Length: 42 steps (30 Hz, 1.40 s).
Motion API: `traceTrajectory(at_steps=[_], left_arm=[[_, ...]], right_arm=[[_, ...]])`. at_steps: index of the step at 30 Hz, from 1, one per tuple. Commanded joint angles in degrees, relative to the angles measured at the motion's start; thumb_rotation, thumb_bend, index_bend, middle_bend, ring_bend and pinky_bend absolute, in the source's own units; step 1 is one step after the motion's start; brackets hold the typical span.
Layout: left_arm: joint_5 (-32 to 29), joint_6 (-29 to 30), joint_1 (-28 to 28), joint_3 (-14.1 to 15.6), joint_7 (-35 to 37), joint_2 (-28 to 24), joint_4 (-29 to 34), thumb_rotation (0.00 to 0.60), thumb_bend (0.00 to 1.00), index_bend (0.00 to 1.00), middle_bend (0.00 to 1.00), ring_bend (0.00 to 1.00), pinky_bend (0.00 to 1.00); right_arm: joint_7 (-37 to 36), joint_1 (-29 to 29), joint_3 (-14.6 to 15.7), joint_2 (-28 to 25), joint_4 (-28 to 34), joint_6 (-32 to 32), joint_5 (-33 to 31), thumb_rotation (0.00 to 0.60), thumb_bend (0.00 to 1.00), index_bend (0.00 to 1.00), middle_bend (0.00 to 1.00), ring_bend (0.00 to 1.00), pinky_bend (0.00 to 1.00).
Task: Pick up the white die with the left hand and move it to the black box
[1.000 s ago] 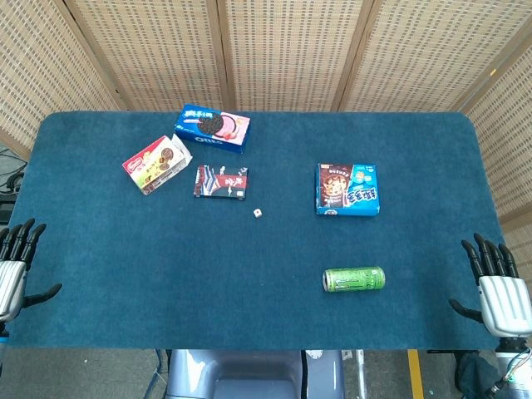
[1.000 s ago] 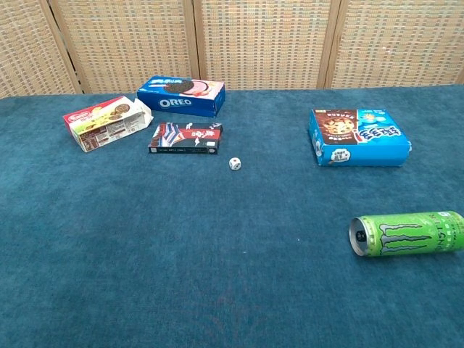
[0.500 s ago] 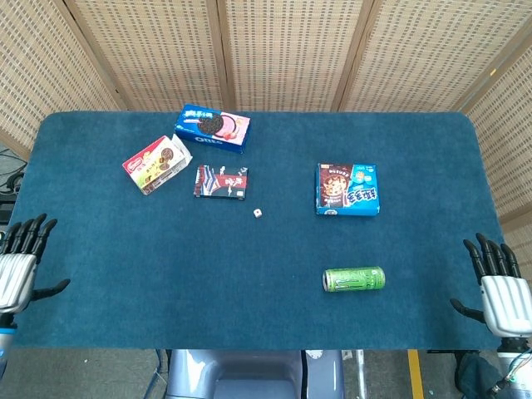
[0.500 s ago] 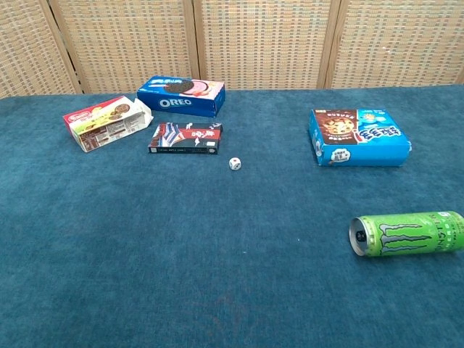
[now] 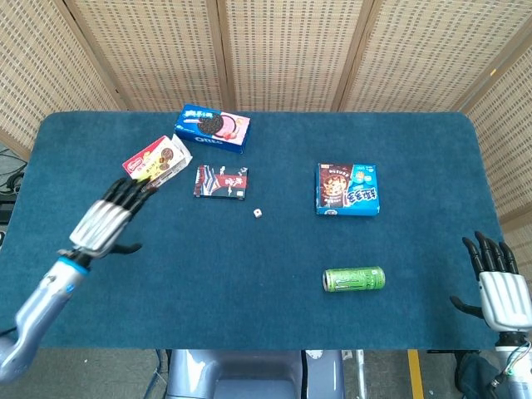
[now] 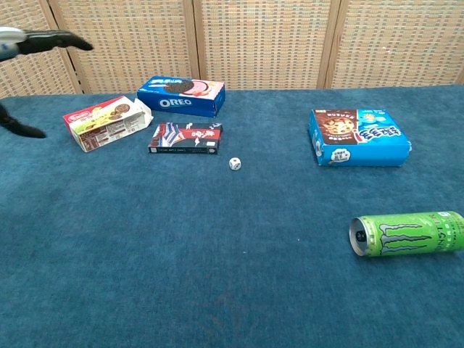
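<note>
The small white die [image 5: 258,214] [image 6: 234,164] lies on the blue cloth just right of and below the flat black box [image 5: 221,182] [image 6: 185,138]. My left hand [image 5: 109,220] is raised above the table's left part, fingers spread and holding nothing, well left of the die; in the chest view only its fingertips [image 6: 51,40] show at the top left corner. My right hand [image 5: 501,287] stays raised at the table's right front edge, fingers apart and empty.
A blue Oreo box [image 5: 213,127] and a red-and-white cookie box [image 5: 156,164] lie behind and left of the black box. A blue snack box [image 5: 347,189] sits right of centre, and a green can [image 5: 354,278] lies on its side near the front.
My left hand has moved from the table's left front edge and swung forward and right over the cloth, toward the boxes. The right hand and all objects stayed put.
</note>
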<state>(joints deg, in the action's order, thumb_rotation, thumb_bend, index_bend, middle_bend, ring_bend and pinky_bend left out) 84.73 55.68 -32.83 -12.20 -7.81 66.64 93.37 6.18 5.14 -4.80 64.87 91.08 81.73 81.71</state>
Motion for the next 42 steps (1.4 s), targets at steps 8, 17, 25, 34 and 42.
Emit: traceTrajectory(at_steps=[8, 17, 25, 34, 42], left_arm=[[-18.64, -14.23, -17.69, -8.27, -10.59, 13.91, -8.04, 0.600, 0.25, 0.34, 0.00, 0.00, 0.00], [-33.79, -16.28, -27.84, -7.59, -21.29, 25.67, -21.56, 0.600, 0.31, 0.38, 0.00, 0.00, 0.00], [-39.68, -19.59, -32.35, -6.12, -22.57, 32.64, -33.17, 0.600, 0.30, 0.38, 0.00, 0.00, 0.00], [-39.93, -23.68, -35.66, -3.51, -21.47, 39.46, -43.36, 0.600, 0.30, 0.38, 0.00, 0.00, 0.00], [-38.70, -24.80, -37.38, -2.98, -19.62, 44.70, -50.06, 0.600, 0.30, 0.38, 0.00, 0.00, 0.00]], right_arm=[[-0.61, 1.43, -0.84, 0.11, -0.64, -2.71, -1.96, 0.600, 0.00, 0.00, 0.00, 0.00, 0.00], [-2.05, 2.51, -1.34, -0.10, -1.36, -4.97, -3.39, 0.600, 0.00, 0.00, 0.00, 0.00, 0.00], [-2.21, 3.02, -1.48, 0.07, -1.89, -6.21, -4.54, 0.600, 0.00, 0.00, 0.00, 0.00, 0.00], [-2.84, 3.47, -1.85, 0.17, -2.69, -7.38, -6.09, 0.600, 0.00, 0.00, 0.00, 0.00, 0.00], [-4.05, 3.50, -1.93, 0.01, -3.31, -7.77, -6.58, 0.600, 0.00, 0.00, 0.00, 0.00, 0.00]])
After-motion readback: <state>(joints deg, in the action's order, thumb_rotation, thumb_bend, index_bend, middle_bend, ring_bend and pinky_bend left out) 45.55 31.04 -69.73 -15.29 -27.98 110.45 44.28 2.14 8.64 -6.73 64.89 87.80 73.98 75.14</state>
